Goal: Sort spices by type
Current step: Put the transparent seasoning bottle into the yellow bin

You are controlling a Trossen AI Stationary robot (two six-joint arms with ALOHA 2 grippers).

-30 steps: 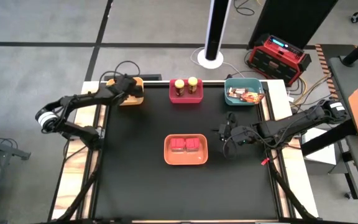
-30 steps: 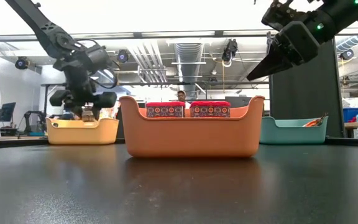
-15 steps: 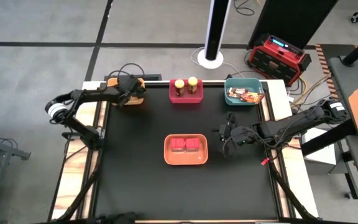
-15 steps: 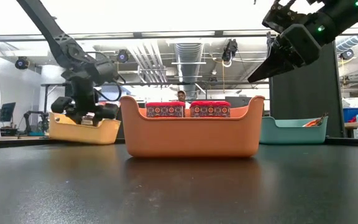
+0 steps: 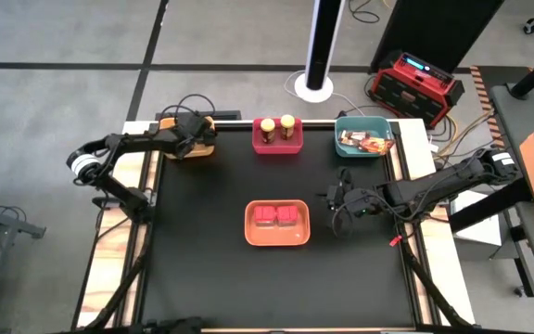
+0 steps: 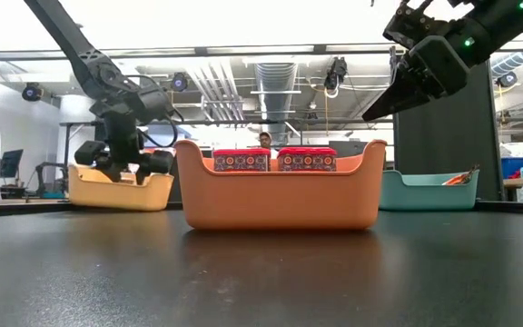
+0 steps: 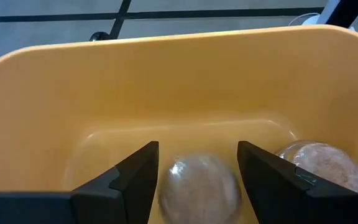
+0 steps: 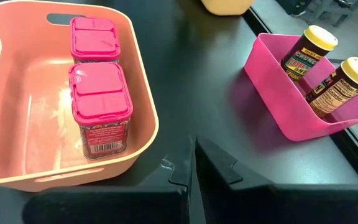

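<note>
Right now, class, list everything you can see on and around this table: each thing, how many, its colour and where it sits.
Yellow tray: one, far left of the table.
Clear shakers: two, in the yellow tray, one between the left claw's fingers.
Red tray: one, far middle.
Yellow-lidded jars: two, dark, in the red tray.
Teal tray: one, far right.
Printed packets: orange-brown, in the teal tray; count unclear.
Orange tray: one, table centre.
Red tubs: two, side by side in the orange tray.
Left claw: open, down inside the yellow tray.
Right claw: shut, raised right of the orange tray.
</note>
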